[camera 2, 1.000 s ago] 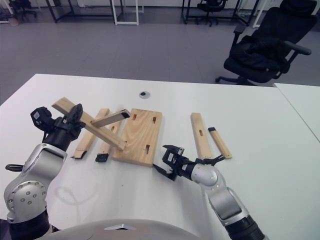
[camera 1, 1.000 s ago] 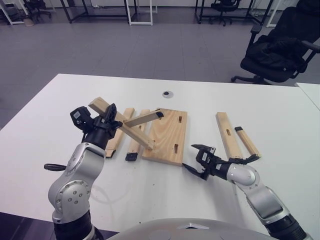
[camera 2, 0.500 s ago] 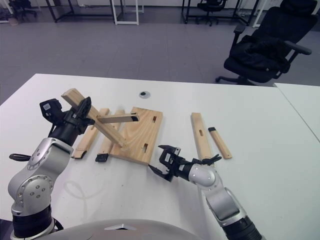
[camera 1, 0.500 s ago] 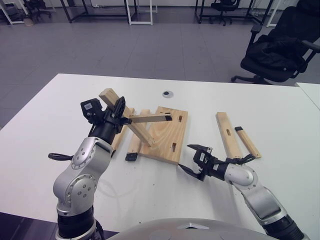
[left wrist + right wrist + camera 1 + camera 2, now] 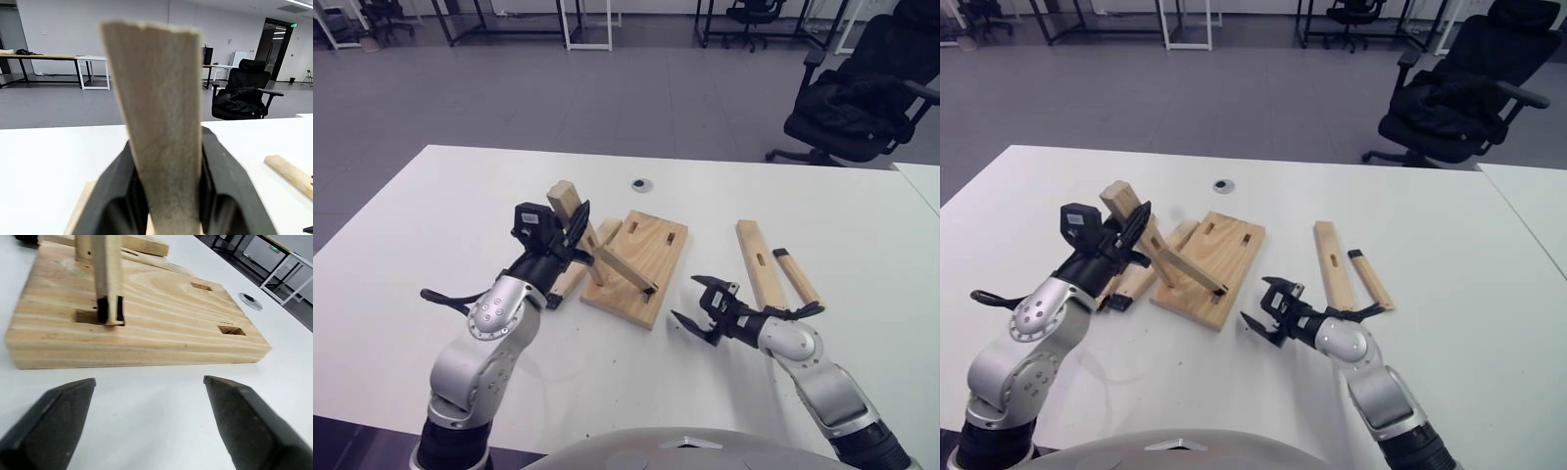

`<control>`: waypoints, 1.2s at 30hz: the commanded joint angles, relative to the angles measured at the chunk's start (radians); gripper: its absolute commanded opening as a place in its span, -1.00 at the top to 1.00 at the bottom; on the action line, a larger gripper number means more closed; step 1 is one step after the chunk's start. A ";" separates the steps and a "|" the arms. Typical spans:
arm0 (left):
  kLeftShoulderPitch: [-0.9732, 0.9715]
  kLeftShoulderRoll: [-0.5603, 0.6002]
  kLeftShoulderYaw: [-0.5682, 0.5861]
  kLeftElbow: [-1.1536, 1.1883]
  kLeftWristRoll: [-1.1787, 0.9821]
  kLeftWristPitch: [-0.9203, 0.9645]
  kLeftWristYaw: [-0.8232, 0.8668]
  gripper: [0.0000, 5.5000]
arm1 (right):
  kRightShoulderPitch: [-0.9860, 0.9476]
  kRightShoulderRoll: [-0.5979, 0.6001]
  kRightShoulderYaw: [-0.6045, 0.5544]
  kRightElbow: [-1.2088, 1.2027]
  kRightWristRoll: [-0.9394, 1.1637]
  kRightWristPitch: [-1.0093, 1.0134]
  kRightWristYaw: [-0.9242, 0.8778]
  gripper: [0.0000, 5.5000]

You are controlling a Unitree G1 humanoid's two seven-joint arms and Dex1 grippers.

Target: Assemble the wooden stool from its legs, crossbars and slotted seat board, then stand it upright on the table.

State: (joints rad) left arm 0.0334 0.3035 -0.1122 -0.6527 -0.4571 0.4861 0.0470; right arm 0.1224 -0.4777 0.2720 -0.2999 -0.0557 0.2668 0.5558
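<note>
One white table [image 5: 431,206] carries everything I am watching. The slotted seat board [image 5: 658,247] lies flat near its middle, turned at an angle. My left gripper [image 5: 166,161] is clamped on a wooden leg [image 5: 570,201] that it holds tilted above the board's left edge. A black-tipped bar [image 5: 108,279] joined to that leg slopes down to the right, and its tip touches the board just beside a slot. More wooden pieces [image 5: 572,279] lie flat under the leg, against the board's left side. To the right, well apart from the board, a slotted piece [image 5: 759,262] lies beside a thinner black-ended stick [image 5: 799,278]. My right gripper [image 5: 688,302] sits low over the table at the board's near right corner, spread wide and holding nothing.
</note>
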 commanded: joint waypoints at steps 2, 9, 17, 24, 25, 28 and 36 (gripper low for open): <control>0.001 -0.075 -0.087 0.173 0.111 0.005 0.008 0.63 | -0.036 0.008 -0.014 0.039 -0.010 0.000 -0.012 -0.50; -0.050 -0.155 -0.124 0.253 0.187 -0.039 0.000 0.63 | -0.211 0.090 -0.090 -0.008 0.242 0.098 0.092 -0.50; -0.086 -0.177 -0.156 0.294 0.240 -0.056 -0.041 0.63 | -0.530 0.098 0.046 0.290 0.200 0.198 0.257 -0.31; -0.113 -0.185 -0.170 0.319 0.277 -0.055 -0.043 0.63 | -0.546 0.063 0.072 0.285 0.191 0.261 0.308 0.21; -0.115 -0.187 -0.170 0.322 0.282 -0.056 -0.044 0.63 | -0.547 0.058 0.072 0.287 0.187 0.265 0.307 0.27; -0.111 -0.190 -0.168 0.319 0.295 -0.053 -0.040 0.63 | -0.553 0.046 0.080 0.297 0.167 0.262 0.308 0.50; -0.115 -0.189 -0.163 0.313 0.313 -0.031 -0.030 0.63 | -0.553 0.067 0.073 0.349 0.116 0.188 0.255 0.78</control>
State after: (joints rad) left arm -0.1329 0.0840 -0.2549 -0.3945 -0.2039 0.3645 0.0191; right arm -0.4009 -0.4195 0.3582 0.0213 0.0828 0.4557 0.8610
